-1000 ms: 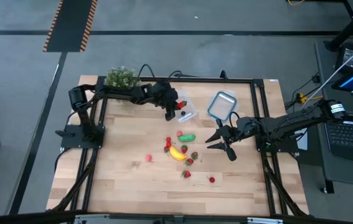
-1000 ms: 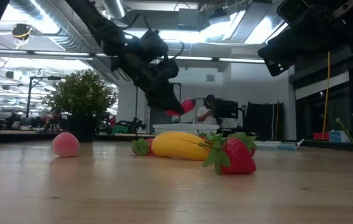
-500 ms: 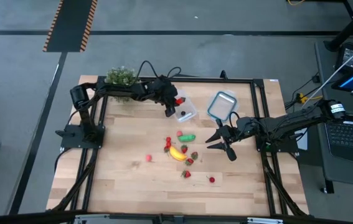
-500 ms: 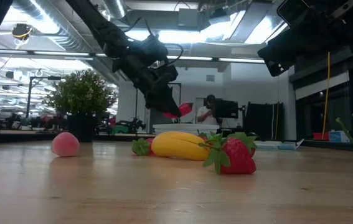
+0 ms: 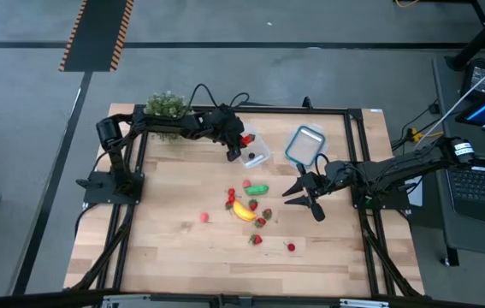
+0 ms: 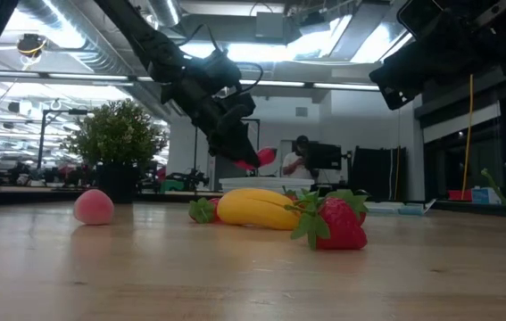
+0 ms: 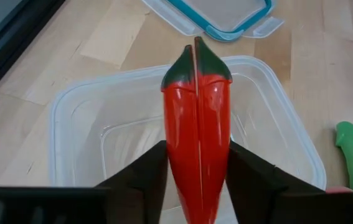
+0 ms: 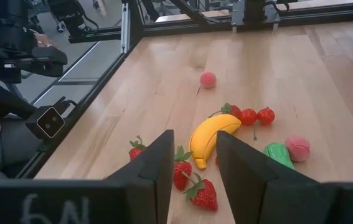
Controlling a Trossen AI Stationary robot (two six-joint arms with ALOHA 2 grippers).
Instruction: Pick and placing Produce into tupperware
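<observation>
A: The left gripper (image 7: pixel 196 186) is where we start. It hangs over the small clear plastic tupperware (image 7: pixel 89 118), a roughly square tub with rounded corners, and the red toy chili pepper with a dark green cap (image 7: pixel 196 130) sits between its two dark fingers (image 7: pixel 140 177), tip toward the wrist, cap pointing out over the tub.

B: Is it clamped or let go?

A: We see both fingers touching the pepper's sides, so we call it grasped. In the low view the same gripper (image 6: pixel 239 153) is raised above the table with the red piece at its tip.

B: And the other arm?

A: The right gripper (image 5: pixel 304 193) hovers above the light wooden table (image 5: pixel 156 248), near the cluster of produce. From its wrist view the fingers (image 8: pixel 157 165) stand slightly parted with nothing between them.

B: Where is the rest of the produce?

A: Mid-table we see a yellow toy banana (image 8: pixel 210 138), a green toy vegetable (image 8: pixel 278 154) beside it, small red strawberries with green leaves (image 8: pixel 202 194) and a pink ball (image 8: pixel 208 79) farther off. The clear lid with a blue rim (image 5: pixel 305 144) lies just beside the tub, and a bushy green potted plant (image 5: pixel 165 107) stands at the far corner.
</observation>
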